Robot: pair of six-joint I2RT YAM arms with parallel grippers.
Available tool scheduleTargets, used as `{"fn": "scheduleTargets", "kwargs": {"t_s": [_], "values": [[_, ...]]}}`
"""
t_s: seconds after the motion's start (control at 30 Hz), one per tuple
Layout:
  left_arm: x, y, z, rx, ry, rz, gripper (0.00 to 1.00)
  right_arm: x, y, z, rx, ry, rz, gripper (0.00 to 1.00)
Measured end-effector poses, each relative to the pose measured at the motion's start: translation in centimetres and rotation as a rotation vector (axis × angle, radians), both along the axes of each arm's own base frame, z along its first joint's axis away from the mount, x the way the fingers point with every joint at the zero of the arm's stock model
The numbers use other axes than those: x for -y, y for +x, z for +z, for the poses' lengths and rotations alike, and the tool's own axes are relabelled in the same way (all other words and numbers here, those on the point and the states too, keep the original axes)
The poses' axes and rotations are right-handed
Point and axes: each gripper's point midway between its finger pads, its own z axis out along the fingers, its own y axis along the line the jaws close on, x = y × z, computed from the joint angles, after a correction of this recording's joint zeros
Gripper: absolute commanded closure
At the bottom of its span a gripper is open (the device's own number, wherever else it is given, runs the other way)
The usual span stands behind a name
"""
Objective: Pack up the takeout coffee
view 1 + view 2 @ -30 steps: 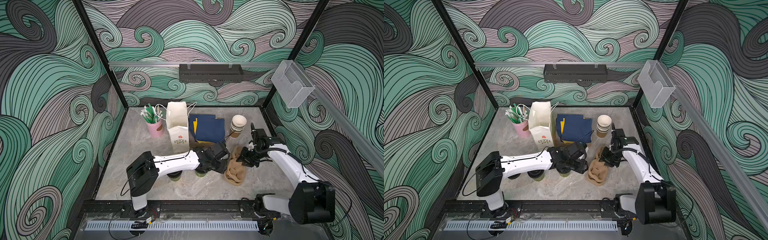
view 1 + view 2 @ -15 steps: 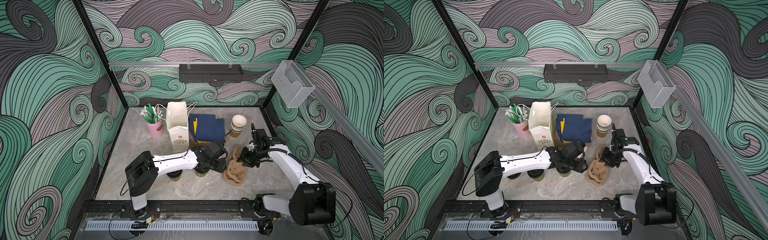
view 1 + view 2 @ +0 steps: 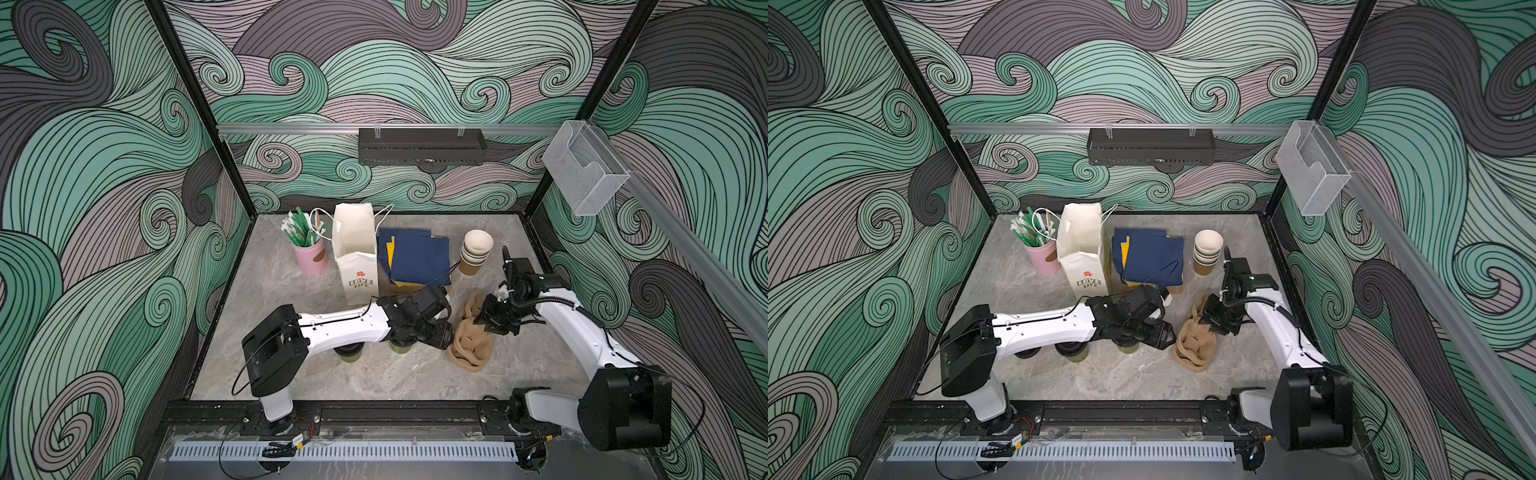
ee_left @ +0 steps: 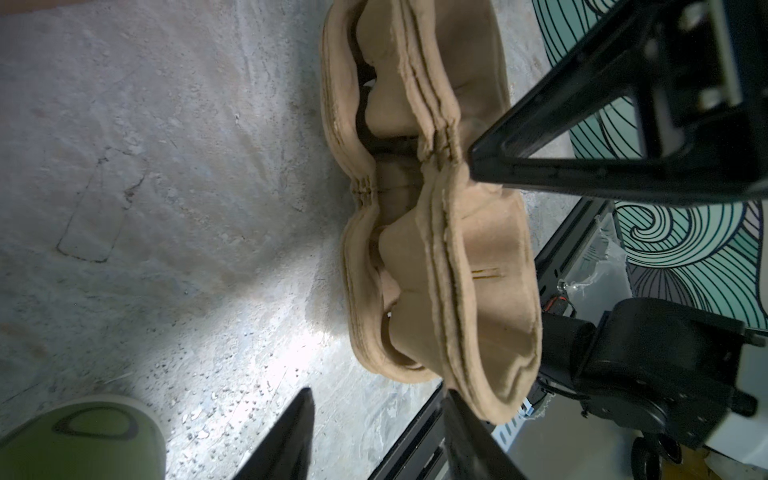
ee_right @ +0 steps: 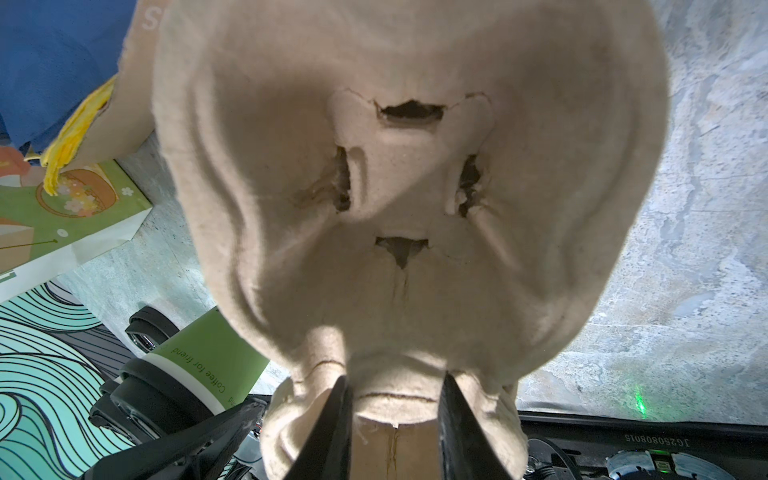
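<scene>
- 3 olive-green paper cups with black plastic sip lids (image 3: 401, 350) (image 3: 350, 355) sit on grey marble table (image 3: 374, 378), under left arm.
- left gripper (image 4: 378, 397): fingers apart, empty; nearest cup (image 4: 83, 436) just beside, outside them.
- right gripper (image 5: 395, 380): pinching rim of tan moulded-pulp carrier (image 5: 415, 187).

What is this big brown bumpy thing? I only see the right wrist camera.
Observer: A stack of pulp cup carriers; the left wrist view shows several nested layers along its edge.
Operator: Is the other gripper holding it too?
Observer: No, the left gripper is open beside it, gripping nothing.
Operator: Any spare cups?
Observer: Yes, a stack of lidless cups stands toward the back of the table in both top views.
</scene>
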Motion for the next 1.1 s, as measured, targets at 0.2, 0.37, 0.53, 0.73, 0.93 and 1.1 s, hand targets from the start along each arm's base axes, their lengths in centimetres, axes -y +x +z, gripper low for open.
{"fn": "scheduleTargets", "kwargs": {"t_s": [0.2, 0.37, 0.53, 0.73, 0.93, 1.1], "values": [[0.2, 0.0, 0.1, 0.001, -0.008, -0.005, 0.46, 0.0, 0.0, 0.0, 0.0, 0.0, 0.0, 0.7], [0.5, 0.1, 0.3, 0.002, -0.013, -0.008, 0.46, 0.0, 0.0, 0.0, 0.0, 0.0, 0.0, 0.7], [0.9, 0.1, 0.1, -0.005, -0.01, -0.02, 0.47, 0.2, 0.0, -0.1, 0.001, -0.011, -0.003, 0.7], [1.0, 0.4, -0.7, -0.023, 0.021, -0.019, 0.51, 0.6, 0.0, -0.1, 0.001, -0.03, -0.009, 0.7], [0.5, 0.7, -1.2, -0.028, 0.048, -0.003, 0.52, 0.7, -0.1, 1.3, 0.031, -0.032, -0.012, 0.7], [0.4, 0.8, -1.2, -0.019, 0.052, 0.003, 0.5, 0.9, -0.4, 1.6, 0.034, -0.043, -0.013, 0.71]]}}
